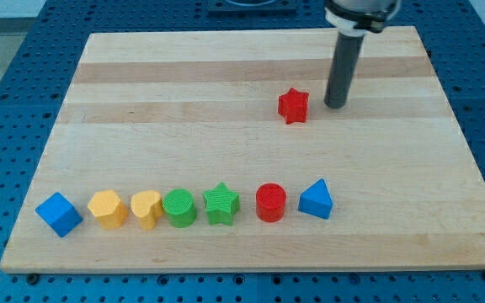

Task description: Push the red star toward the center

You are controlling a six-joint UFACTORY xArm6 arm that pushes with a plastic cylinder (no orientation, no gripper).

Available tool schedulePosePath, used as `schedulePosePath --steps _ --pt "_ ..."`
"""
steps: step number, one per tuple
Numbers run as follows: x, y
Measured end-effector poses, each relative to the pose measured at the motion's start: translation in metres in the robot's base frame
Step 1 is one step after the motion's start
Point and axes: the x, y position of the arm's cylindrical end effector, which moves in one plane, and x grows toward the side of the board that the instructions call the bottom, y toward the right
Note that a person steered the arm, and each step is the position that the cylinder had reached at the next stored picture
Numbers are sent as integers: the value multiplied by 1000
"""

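The red star (293,106) lies on the wooden board (183,101), right of the middle and in the upper half. My tip (336,104) is the lower end of a dark rod that comes down from the view's top. It stands just to the right of the red star, with a small gap between them.
A row of blocks runs along the view's bottom: a blue cube (58,214), a yellow hexagon (108,208), a yellow heart (146,208), a green cylinder (179,207), a green star (221,204), a red cylinder (270,202) and a blue triangle (316,200).
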Motion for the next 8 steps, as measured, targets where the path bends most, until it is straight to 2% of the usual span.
schedulePosePath --steps 3,6,8 --pt "10 -17" --pt "13 -82" --pt "13 -85"
